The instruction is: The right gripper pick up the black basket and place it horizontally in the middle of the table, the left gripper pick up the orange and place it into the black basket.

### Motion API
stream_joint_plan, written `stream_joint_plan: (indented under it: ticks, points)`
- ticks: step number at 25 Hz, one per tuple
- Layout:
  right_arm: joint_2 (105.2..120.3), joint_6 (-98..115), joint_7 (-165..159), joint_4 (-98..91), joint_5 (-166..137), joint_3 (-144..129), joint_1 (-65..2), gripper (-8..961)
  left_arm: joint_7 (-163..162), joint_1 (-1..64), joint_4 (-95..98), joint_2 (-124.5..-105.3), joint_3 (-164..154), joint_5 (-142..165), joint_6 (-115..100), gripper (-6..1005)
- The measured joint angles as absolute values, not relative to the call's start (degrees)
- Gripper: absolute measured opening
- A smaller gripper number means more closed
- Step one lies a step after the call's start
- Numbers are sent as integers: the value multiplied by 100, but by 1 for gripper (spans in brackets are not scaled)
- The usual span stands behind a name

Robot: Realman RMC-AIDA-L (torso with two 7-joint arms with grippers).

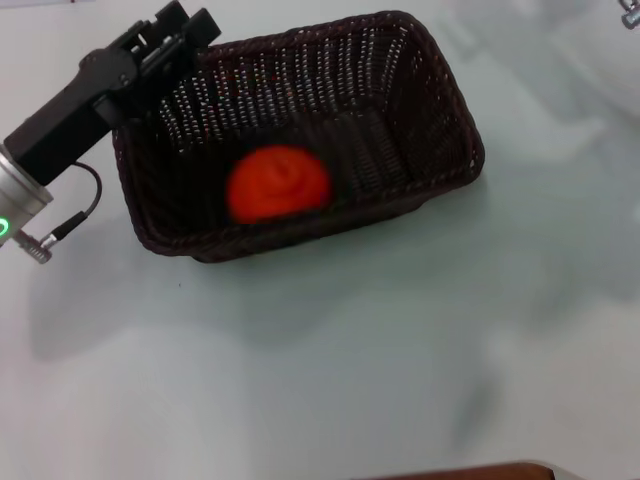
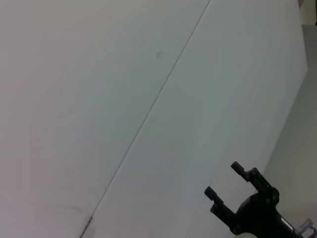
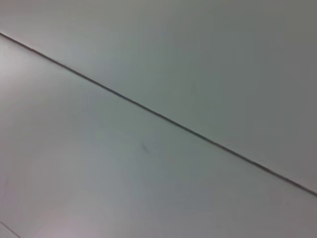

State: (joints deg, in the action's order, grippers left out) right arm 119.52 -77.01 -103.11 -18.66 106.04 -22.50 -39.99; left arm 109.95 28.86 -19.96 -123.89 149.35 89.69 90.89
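A large rectangular woven wicker basket [image 1: 300, 135], very dark brown-black with a braided rim and sloped see-through sides, sits on the plain glossy white table [image 1: 330, 370]. Inside it, toward its near left corner, is the bright orange roundish fruit [image 1: 278, 183], blurred and still moving.

The left gripper [image 1: 185, 25], a black two-fingered claw on a black arm with a silver cylinder, hangs above the basket's far left corner. It holds nothing; how far its fingers are spread cannot be told from the head view.

The right gripper [image 2: 227, 179] shows only in the left wrist view, far off, its two slim fingers spread apart and empty.

The basket looks light and stiff, best gripped by its braided rim. The orange looks firm and smooth and liable to roll; it would be best pinched across its widest part.

The orange's stem nub cannot be made out. The right wrist view shows only bare table with a thin dark seam [image 3: 158, 116].
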Motion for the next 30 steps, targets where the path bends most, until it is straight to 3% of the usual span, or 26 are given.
stream_joint_plan:
  ticks: [9, 20, 30]
  points:
    - [11953, -7748, -10170, -1768, 10664, -2230, -3903, 777, 11057, 2458, -2023, -12390, 15039, 8123, 9302, 791]
    - [11944, -7683, -7483, -1769, 10688, -1626, -3694, 776, 12141, 1291, -1808, -12401, 16230, 6648, 10213, 901]
    - [11950, -7775, -3292, -1104, 10690, -390, -3586, 775, 12994, 567, -1715, -12412, 16483, 5644, 10583, 901]
